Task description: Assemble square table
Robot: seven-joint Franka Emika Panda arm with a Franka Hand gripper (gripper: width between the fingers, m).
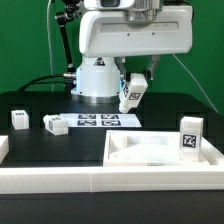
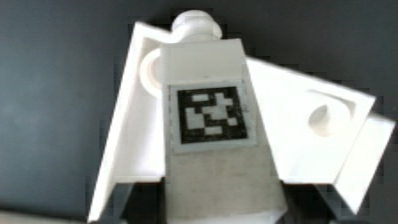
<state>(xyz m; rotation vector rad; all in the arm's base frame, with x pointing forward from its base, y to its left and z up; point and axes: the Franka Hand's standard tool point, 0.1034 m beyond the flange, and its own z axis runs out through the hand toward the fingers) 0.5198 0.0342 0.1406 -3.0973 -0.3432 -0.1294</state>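
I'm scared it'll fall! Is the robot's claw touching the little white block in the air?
Touching. The wrist view shows the gripper clamped on both sides of the leg; the exterior view shows it airborne.

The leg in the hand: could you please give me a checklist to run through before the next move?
1. Grip of the hand on the held leg: ok.
2. Clearance of the held leg above the black table: ok.
3. Uprightness: not ok, it tilts in the exterior view.
4. Hole in the tabletop visible in the wrist view: ok.
5. Alignment over that hole: cannot tell.
6. Seating of the standing leg at the exterior view's right: cannot tell.
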